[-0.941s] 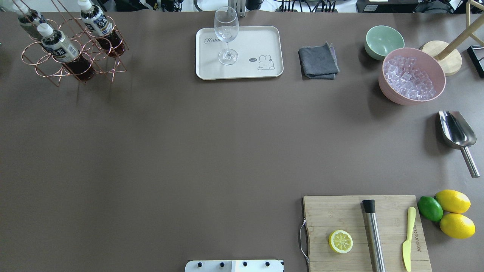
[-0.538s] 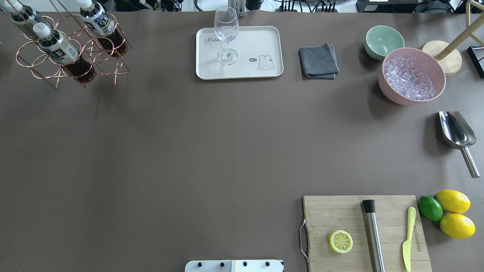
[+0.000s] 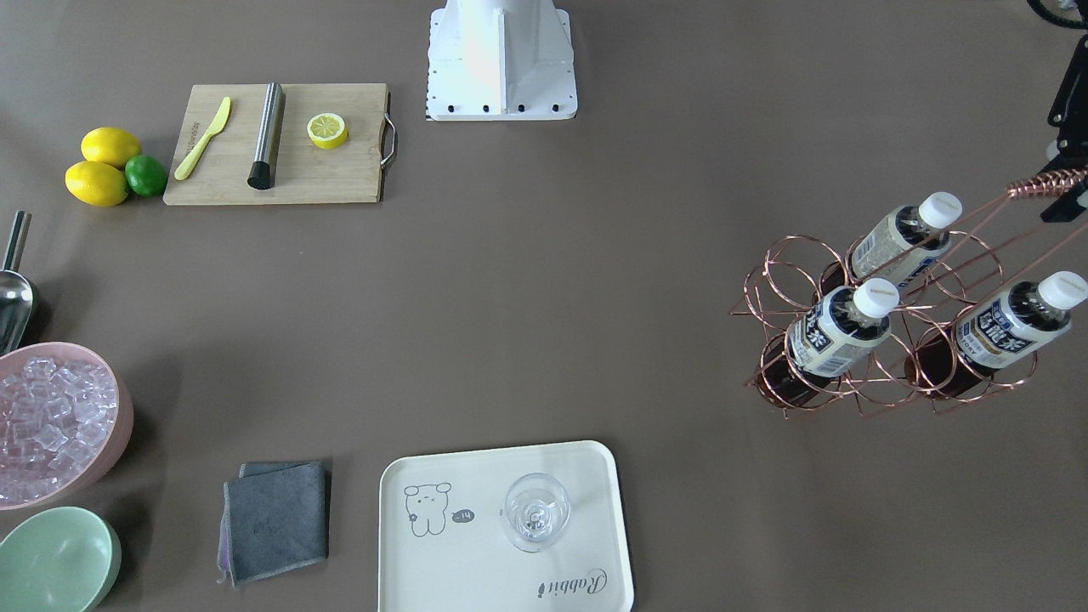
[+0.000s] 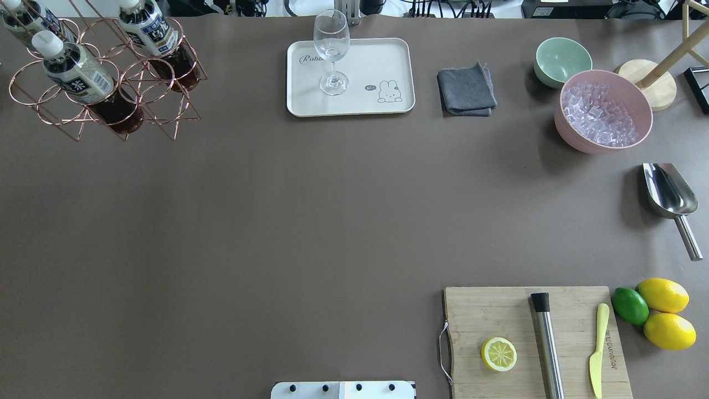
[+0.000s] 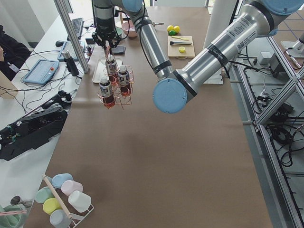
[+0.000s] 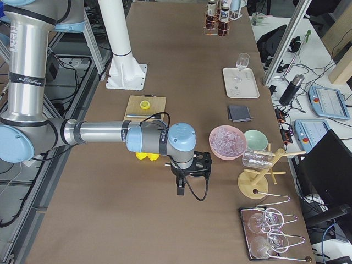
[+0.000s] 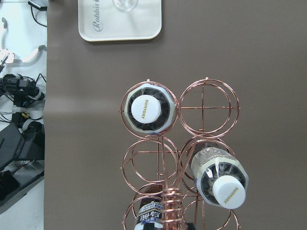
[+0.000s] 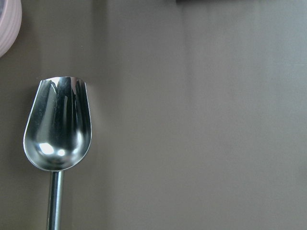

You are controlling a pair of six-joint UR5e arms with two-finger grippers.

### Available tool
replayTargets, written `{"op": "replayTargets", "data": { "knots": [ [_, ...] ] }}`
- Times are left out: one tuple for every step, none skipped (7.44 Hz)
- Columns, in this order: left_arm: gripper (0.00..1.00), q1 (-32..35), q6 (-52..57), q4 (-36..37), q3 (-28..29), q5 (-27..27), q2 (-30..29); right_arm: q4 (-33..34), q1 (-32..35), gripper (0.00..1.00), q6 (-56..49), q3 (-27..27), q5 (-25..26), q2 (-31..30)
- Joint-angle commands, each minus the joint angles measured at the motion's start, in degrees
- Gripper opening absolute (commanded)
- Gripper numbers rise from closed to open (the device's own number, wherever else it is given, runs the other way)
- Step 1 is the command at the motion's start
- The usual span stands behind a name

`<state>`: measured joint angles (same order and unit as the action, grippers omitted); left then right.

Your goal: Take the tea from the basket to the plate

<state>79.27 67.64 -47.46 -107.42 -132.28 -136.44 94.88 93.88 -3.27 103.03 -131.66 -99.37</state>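
The copper wire basket point(image 4: 105, 83) hangs tilted above the table's far left, held by its coiled handle point(image 3: 1045, 181). My left gripper point(image 3: 1062, 183) is shut on that handle at the front view's right edge. Three tea bottles stand in the ring cells point(image 4: 77, 75) point(image 4: 152, 33) point(image 4: 22, 22). The left wrist view looks down on the white caps point(image 7: 146, 109) point(image 7: 225, 189). The cream plate point(image 4: 382, 61) lies at the far middle, right of the basket. My right gripper point(image 6: 187, 176) hovers over a steel scoop point(image 8: 57, 127); it is open.
A wine glass point(image 4: 332, 50) stands on the plate. A grey cloth point(image 4: 466, 90), green bowl point(image 4: 562, 60) and pink bowl of ice point(image 4: 604, 111) sit to the right. Near the robot lie a cutting board point(image 4: 534, 341) and lemons point(image 4: 664, 313).
The basket with its bottles has risen and looks larger in the overhead view, moving toward the robot. Nothing else has moved.
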Motion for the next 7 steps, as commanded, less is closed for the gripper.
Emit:
{"op": "replayTargets", "data": {
  "knots": [
    [0.00, 0.4, -0.6, 4.0, -4.2, 0.1, -1.8, 0.0, 0.0, 1.00, 0.0, -0.1, 0.0, 0.1],
    [0.00, -0.1, -0.7, 4.3, -3.9, 0.0, -2.9, 0.0, 0.1, 1.00, 0.0, -0.1, 0.0, 0.1],
    [0.00, -1.7, -2.6, 4.9, -4.2, 0.1, -3.0, 0.0, 0.0, 1.00, -0.1, -0.1, 0.0, 0.1],
    [0.00, -3.8, -3.5, 4.9, -4.8, 0.1, -2.9, 0.0, 0.0, 1.00, 0.0, -0.1, 0.0, 0.1],
    [0.00, -6.7, -3.7, 5.0, -5.1, 0.1, -2.7, 0.0, 0.0, 1.00, 0.0, -0.1, 0.0, 0.1],
    [0.00, -10.7, -7.4, 4.7, -5.7, 0.2, -2.7, 0.0, 0.0, 1.00, -0.2, -0.1, 0.1, 0.1],
    [0.00, -14.5, -12.9, 4.5, -8.2, 2.8, -2.9, 0.0, 0.0, 1.00, -0.1, -0.5, 0.3, 0.1]
  ]
}}
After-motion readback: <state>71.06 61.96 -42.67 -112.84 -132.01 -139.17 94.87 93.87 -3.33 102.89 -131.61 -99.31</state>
